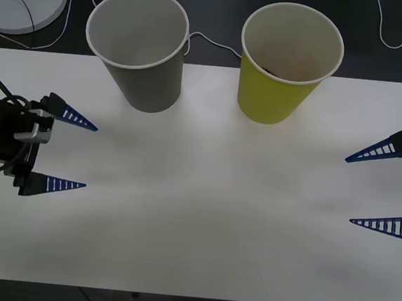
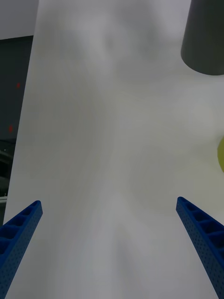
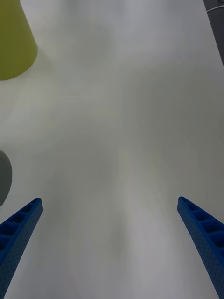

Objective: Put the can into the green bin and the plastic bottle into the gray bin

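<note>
- Two grippers sit wide apart over the white table (image 1: 202, 214), both empty.
- My left gripper (image 1: 81, 154) is at the nine o'clock edge, fingers spread wide, holding nothing.
- From it, the gray bin (image 1: 142, 54) stands up at about one o'clock, upright, and I see nothing inside.
- Beside it stands the green bin (image 1: 281, 76), upright; a red sliver against its inner wall (image 1: 270, 70) I judge to be the can.
- My right gripper (image 1: 349, 189) is at three o'clock, fingers equally splayed, empty; green bin at eleven o'clock from it.
- I see no plastic bottle on the table, so neither arm has a nearer claim.
</note>
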Controlling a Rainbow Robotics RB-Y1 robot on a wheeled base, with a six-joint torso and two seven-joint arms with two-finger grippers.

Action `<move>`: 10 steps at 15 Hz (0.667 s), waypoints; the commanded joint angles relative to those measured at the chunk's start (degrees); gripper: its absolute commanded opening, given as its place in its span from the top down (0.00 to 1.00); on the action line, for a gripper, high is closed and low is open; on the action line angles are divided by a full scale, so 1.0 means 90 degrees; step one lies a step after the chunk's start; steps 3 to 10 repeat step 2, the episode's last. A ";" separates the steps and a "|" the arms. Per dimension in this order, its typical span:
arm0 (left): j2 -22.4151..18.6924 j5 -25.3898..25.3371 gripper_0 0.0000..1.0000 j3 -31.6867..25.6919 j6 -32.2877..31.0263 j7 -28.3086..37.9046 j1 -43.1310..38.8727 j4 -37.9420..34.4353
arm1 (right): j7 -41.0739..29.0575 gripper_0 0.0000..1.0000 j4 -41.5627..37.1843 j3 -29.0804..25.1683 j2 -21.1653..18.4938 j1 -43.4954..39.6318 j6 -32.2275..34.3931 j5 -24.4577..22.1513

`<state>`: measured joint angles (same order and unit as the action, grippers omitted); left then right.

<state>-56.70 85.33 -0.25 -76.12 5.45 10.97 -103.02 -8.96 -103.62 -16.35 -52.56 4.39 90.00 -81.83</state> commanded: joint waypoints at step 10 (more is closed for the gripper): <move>0.0001 0.0001 0.00 -0.0001 0.0001 -0.0001 0.0001 0.0002 | 0.0000 0.00 0.0000 0.0000 0.0000 0.0000 0.0000 0.0000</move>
